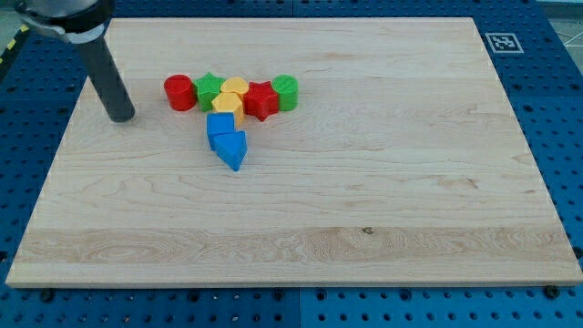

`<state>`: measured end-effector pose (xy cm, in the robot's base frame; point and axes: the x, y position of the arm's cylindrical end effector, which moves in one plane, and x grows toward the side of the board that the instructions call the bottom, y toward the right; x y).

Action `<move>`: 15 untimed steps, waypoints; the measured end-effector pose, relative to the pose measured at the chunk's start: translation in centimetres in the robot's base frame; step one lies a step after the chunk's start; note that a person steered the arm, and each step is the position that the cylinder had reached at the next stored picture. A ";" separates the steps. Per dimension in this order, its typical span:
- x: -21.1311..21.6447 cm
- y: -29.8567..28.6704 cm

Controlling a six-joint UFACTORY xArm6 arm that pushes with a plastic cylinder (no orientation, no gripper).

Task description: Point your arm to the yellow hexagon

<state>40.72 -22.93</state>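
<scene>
My tip [121, 117] rests on the wooden board [364, 182] at the view's upper left, a short way left of the red cylinder [179, 93]. The blocks form a row at the upper middle: red cylinder, green star [209, 89], a yellow block [235, 87], red star [260, 99], green cylinder [285, 92]. A second yellow block [228, 104], which looks like the hexagon, sits just below the first. Below it lie a blue cube [219, 128] and a blue triangular block [232, 148]. The tip touches no block.
The board lies on a blue perforated table [547, 109]. A black-and-white marker tag [502, 42] is at the view's upper right, beside the board's corner.
</scene>
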 end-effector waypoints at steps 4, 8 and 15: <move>-1.0 0.0; -4.4 1.4; 0.0 10.6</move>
<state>40.69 -12.30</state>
